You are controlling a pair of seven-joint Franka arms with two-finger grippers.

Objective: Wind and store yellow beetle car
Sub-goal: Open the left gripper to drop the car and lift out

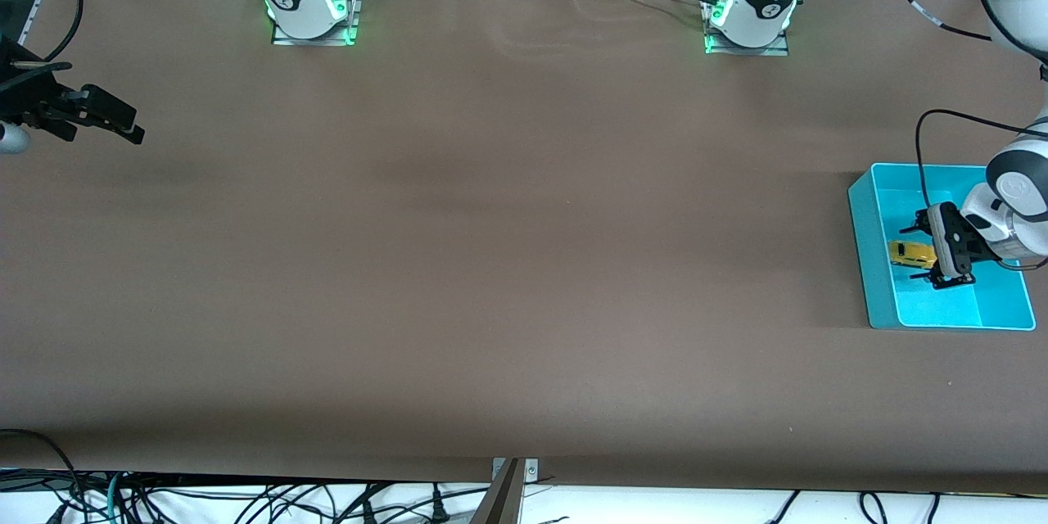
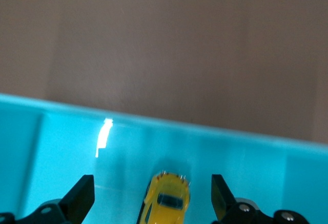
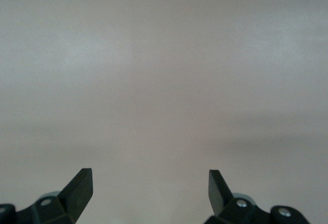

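Car (image 1: 911,253) lay inside the cyan bin (image 1: 864,254); my left gripper (image 1: 929,254) hung over it, fingers spread, holding nothing. Right gripper (image 1: 110,121) waited at its table end, likewise spread wide and empty.

yellow beetle car (image 2: 165,201) rear cut off by wrist view's edge, cyan bin (image 1: 861,221) corner cropped

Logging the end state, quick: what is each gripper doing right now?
Left gripper: open over the cyan bin, yellow beetle car lying between its fingers, not gripped.
Right gripper: open, empty, waiting.
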